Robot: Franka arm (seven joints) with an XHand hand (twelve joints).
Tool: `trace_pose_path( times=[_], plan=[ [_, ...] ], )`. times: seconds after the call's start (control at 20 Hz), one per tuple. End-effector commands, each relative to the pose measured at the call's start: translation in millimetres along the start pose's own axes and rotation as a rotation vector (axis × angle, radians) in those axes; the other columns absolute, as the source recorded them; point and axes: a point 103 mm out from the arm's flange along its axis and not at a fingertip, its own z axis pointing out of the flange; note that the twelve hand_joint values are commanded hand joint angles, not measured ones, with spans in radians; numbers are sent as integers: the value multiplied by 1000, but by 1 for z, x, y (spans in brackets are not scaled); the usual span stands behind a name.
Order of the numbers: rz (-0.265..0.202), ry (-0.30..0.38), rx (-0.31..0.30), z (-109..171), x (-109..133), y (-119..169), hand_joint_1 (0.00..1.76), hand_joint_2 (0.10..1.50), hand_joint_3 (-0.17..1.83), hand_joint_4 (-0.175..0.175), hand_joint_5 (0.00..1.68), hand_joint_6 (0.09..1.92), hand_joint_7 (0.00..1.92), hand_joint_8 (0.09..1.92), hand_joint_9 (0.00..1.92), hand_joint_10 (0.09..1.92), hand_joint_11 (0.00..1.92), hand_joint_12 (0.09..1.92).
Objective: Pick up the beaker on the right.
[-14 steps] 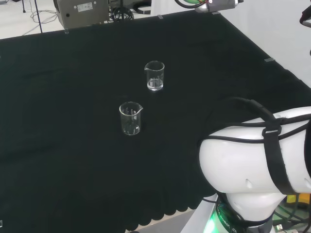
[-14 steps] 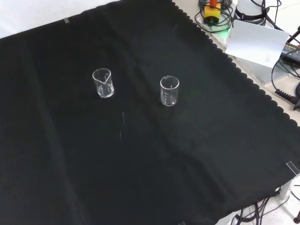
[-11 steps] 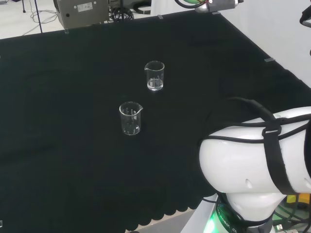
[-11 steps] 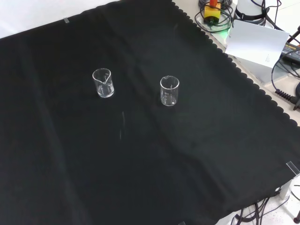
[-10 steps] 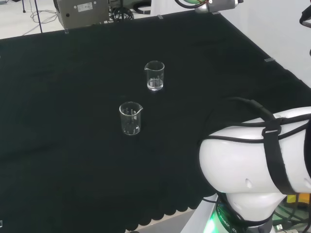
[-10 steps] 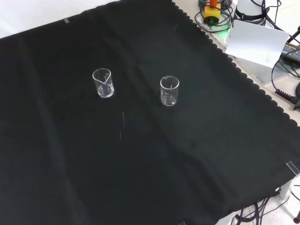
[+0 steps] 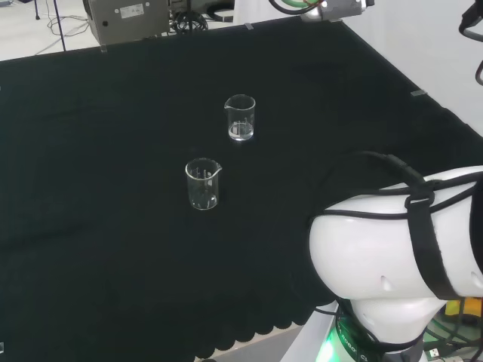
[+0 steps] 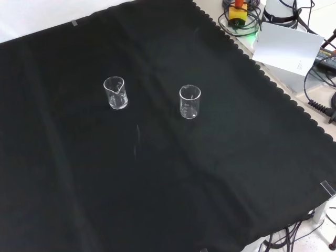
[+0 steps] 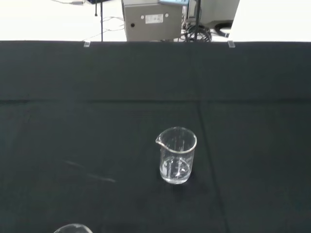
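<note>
Two clear glass beakers stand upright on the black cloth, apart from each other. In the head view one beaker (image 7: 241, 118) is farther off and a little right, the other beaker (image 7: 203, 184) nearer and left. The front view has the first beaker (image 8: 115, 93) at the left and the second beaker (image 8: 189, 102) at the right. In the wrist view a beaker (image 9: 177, 155) stands ahead near the middle, its spout visible, and the rim of the other beaker (image 9: 73, 228) shows at the picture's edge. The farther beaker seems to hold a little clear liquid; the nearer one looks empty. Nothing touches either one.
The arm's white link (image 7: 392, 256) with black cables rises at the head view's right. A grey box (image 7: 124, 19) sits beyond the cloth's far edge. A white card (image 8: 286, 47) and cables lie off the scalloped cloth edge (image 8: 247, 58) in the front view.
The arm's white link and the cables at the head view's right have shifted very slightly. Both beakers stand where they were.
</note>
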Motion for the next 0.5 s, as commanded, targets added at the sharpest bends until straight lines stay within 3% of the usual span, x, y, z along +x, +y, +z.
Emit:
trace_pose_path(
  times=[0.05, 0.5],
  plan=[
    [54, 0, 11, 9, -17, 10, 35, 1232, 334, -27, 293, 87, 93, 535, 193, 674, 0, 1267],
    [89, 59, 46, 52, -27, 48, 155, 1189, 284, -35, 327, 87, 164, 622, 261, 696, 0, 1340]
  ],
)
